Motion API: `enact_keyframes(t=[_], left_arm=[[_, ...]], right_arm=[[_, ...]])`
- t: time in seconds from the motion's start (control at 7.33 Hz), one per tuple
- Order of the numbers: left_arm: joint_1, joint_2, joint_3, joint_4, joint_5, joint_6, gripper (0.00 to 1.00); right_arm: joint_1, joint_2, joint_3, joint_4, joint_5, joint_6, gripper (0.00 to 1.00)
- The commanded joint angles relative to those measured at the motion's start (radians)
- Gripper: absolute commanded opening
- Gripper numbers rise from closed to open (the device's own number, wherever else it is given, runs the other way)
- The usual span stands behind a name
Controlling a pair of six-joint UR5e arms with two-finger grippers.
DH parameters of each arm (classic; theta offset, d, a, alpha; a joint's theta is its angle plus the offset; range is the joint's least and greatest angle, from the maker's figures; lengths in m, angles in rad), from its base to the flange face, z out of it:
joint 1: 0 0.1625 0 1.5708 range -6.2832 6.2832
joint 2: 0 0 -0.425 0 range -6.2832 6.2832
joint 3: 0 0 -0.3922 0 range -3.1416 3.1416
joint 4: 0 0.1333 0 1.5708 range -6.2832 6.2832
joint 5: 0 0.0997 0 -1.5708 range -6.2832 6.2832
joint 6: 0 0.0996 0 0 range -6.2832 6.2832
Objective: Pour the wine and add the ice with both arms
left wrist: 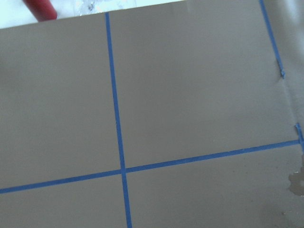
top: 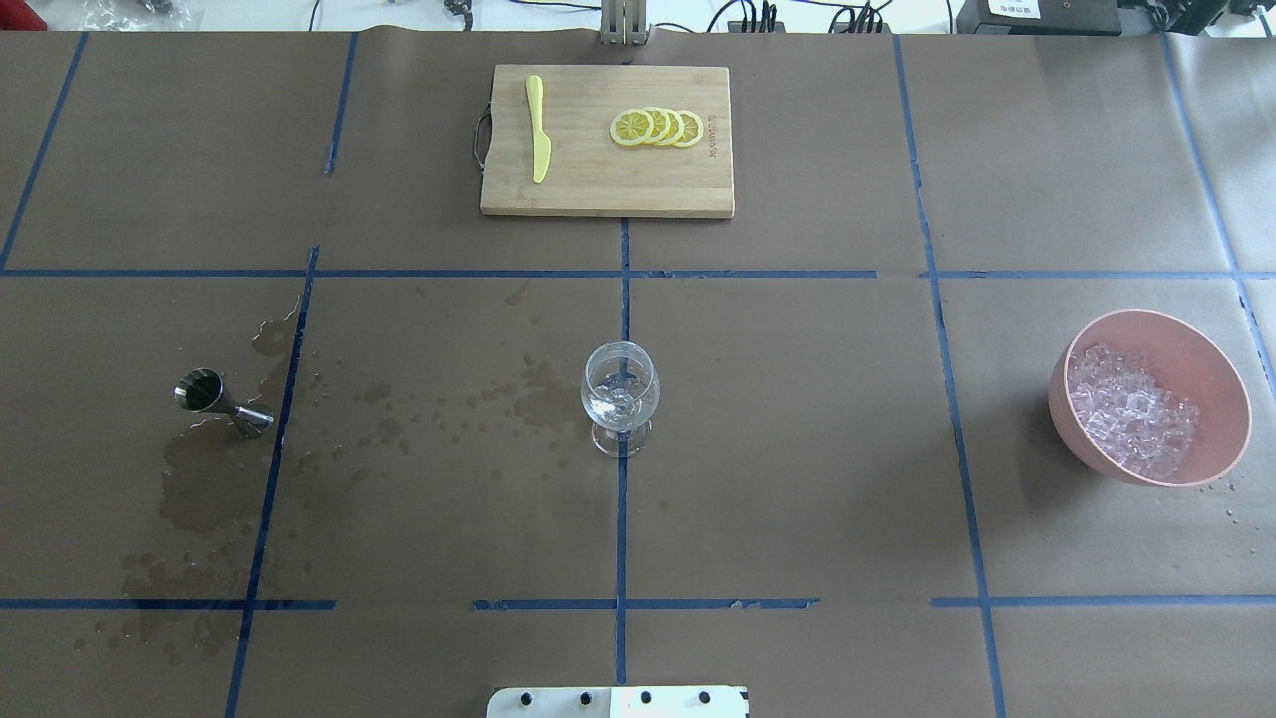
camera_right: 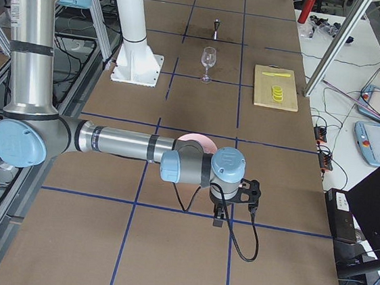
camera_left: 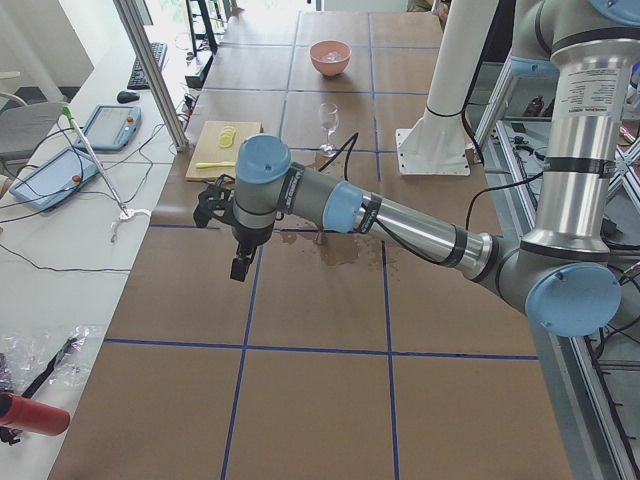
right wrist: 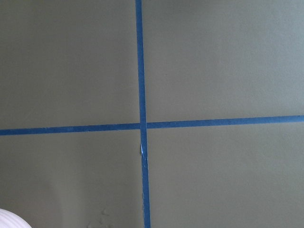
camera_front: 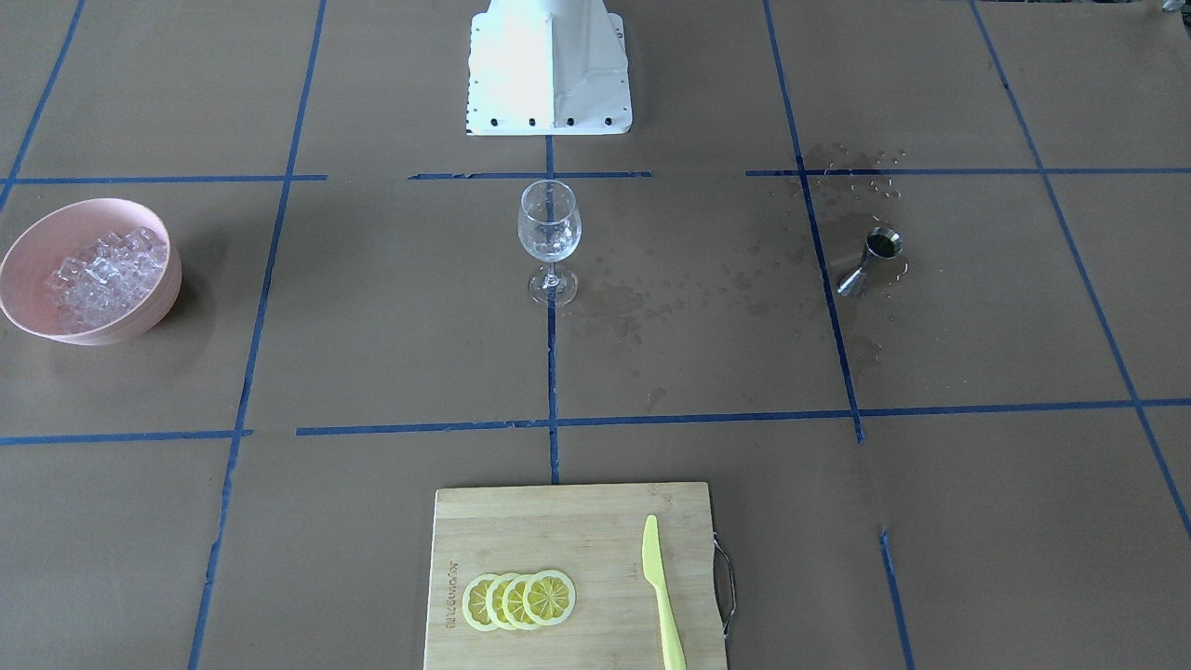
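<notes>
A clear stemmed glass (camera_front: 549, 233) (top: 620, 394) stands upright at the table's middle. I see no wine in it. A steel jigger (camera_front: 870, 261) (top: 221, 399) stands on the robot's left among wet stains. A pink bowl (camera_front: 28, 279) (top: 1211, 369) of ice cubes (camera_front: 102, 270) (top: 1131, 409) sits on the robot's right. My left gripper (camera_left: 242, 264) hangs over bare paper near the table's left end. My right gripper (camera_right: 218, 217) hangs near the right end, past the bowl. Both show only in the side views, so I cannot tell whether they are open or shut. The wrist views show mostly paper and tape.
A wooden cutting board (camera_front: 558, 530) (top: 598, 179) with lemon slices (camera_front: 519, 600) and a yellow knife (camera_front: 662, 596) lies on the far side from the robot. The white base block (camera_front: 549, 70) stands behind the glass. Wet patches (top: 199, 489) spread near the jigger.
</notes>
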Motion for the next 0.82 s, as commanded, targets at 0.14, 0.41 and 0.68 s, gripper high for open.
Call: enact_keyframes(t=[0.14,0.41,0.68], left_arm=[[0.144,0.011,-0.112,-0.149,0.006,-0.286,0.99],[0.277,0.108,-0.292,-0.203,0.117,-0.476,0.94],[0.467,0.217,-0.426,-0.283,0.268,-0.694,0.95]], right_arm=[[-0.009,0.013,0.001,0.007,0.008,0.067,1.00],[-0.018,0.016,0.006,0.007,0.008,0.071,1.00],[-0.024,0.019,0.006,0.007,0.009,0.071,1.00]])
